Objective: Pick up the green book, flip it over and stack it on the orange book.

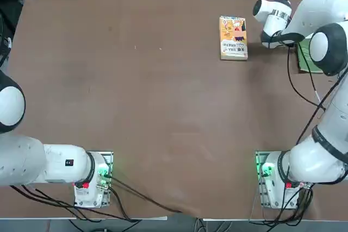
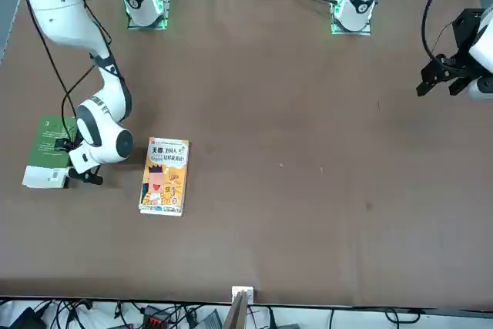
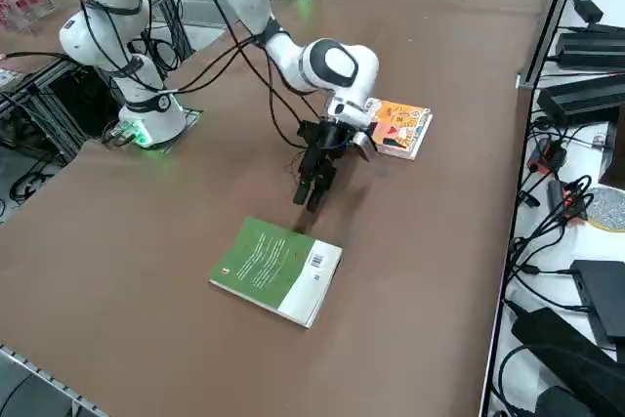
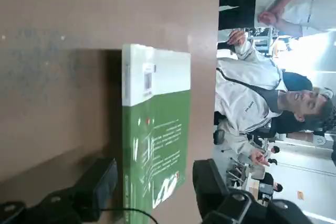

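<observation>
The green book [image 3: 276, 269] lies flat near the table's right edge, green cover up with a white band and barcode at one end; it also shows as the green book [image 2: 52, 148] and the green book [image 4: 157, 129]. My right gripper [image 3: 311, 200] hangs low over the table just off the book's long side, near its white end, open, with nothing held. In the wrist view the gripper [image 4: 155, 170] has one dark finger on either side of the book's width. The orange book [image 3: 398, 127] lies flat beyond the wrist, apart from the green one, also seen as the orange book [image 1: 233, 37].
The table edge [image 3: 469, 271] runs close beside the green book, with the room beyond it. People [image 4: 262, 103] stand in the room past that edge. The arm bases [image 1: 272, 180] sit at the near side.
</observation>
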Controlling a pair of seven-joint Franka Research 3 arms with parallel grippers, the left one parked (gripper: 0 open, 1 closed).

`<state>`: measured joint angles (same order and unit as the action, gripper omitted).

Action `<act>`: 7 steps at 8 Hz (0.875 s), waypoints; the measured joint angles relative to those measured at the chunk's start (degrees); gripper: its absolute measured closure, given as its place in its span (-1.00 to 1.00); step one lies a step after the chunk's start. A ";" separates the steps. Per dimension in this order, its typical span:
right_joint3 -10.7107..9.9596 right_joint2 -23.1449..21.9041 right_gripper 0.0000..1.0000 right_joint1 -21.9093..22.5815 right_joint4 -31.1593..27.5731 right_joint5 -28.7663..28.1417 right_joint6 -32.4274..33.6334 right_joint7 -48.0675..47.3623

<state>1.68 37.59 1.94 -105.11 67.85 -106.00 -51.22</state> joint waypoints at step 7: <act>-1.96 4.32 -0.61 -0.69 0.02 2.27 0.01 -2.16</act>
<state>-0.28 41.90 1.24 -105.09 70.12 -105.99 -53.38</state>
